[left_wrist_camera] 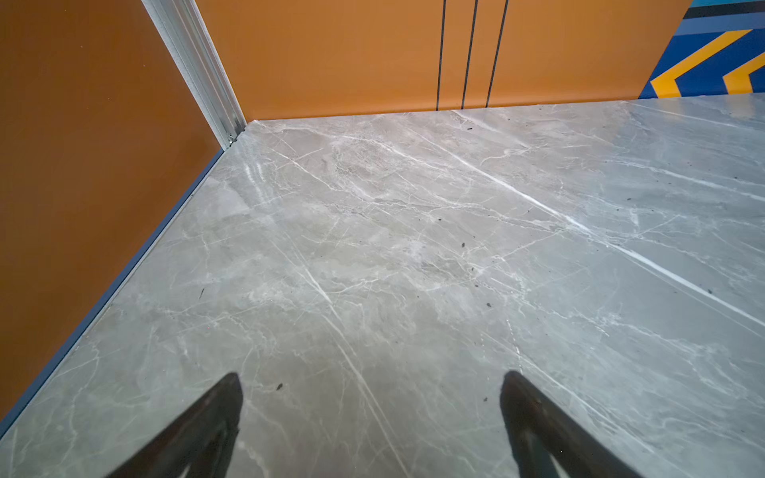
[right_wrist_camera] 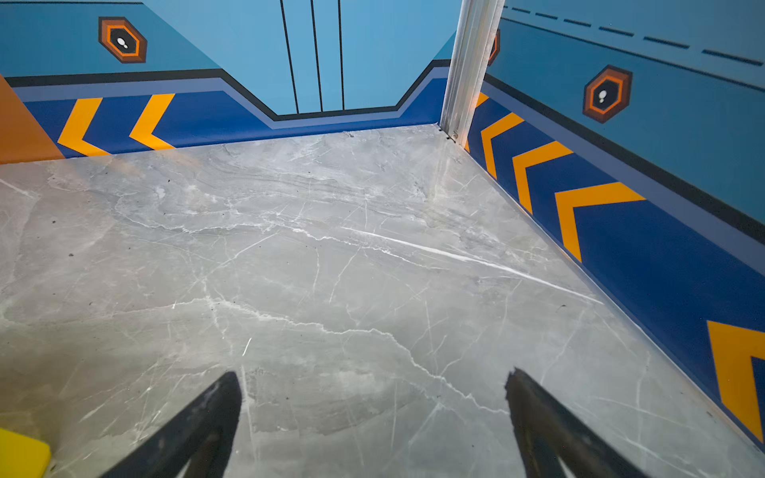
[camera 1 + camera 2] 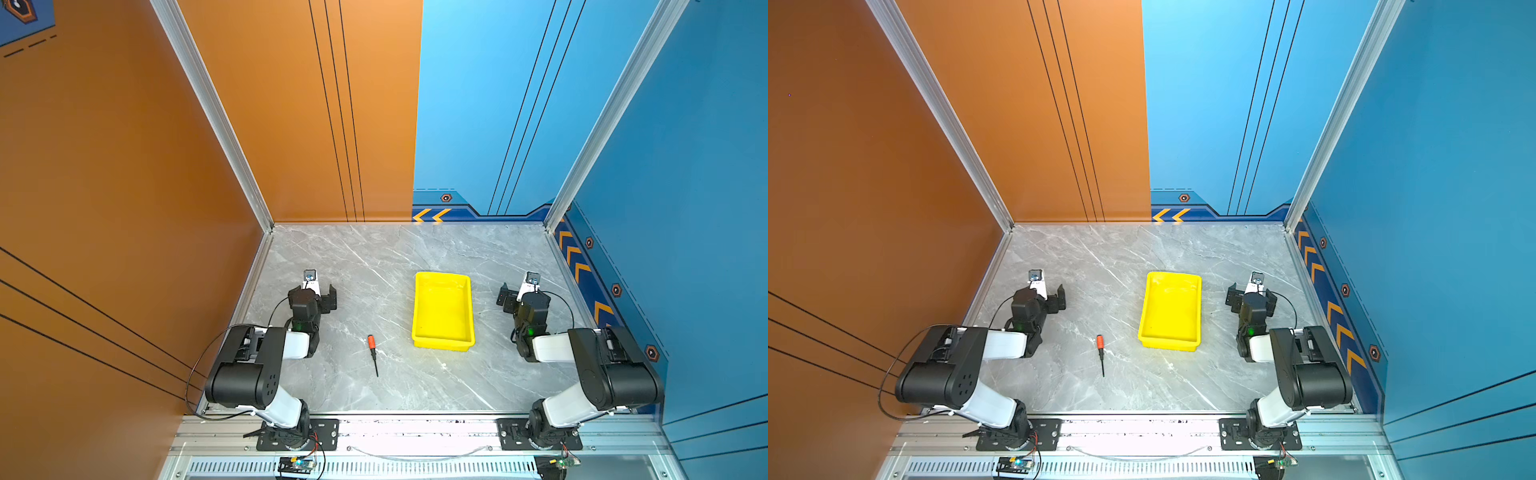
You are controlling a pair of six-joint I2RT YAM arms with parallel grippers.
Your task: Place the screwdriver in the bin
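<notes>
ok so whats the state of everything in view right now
bin: upright, empty
screwdriver: lying flat on the table, outside the bin, nothing touching it
left gripper: open, holding nothing
right gripper: open, holding nothing

Robot test cell, lab type. Grey marble-look tabletop (image 3: 374, 257); orange wall panel (image 3: 104, 166) and blue wall panel (image 3: 685, 166) with printed chevrons (image 3: 581, 270); aluminium frame post (image 3: 208, 95); left arm (image 3: 245, 378) and right arm (image 3: 615, 374) bolted to front rail (image 3: 415, 428); exposed circuit board (image 3: 297, 462).
</notes>
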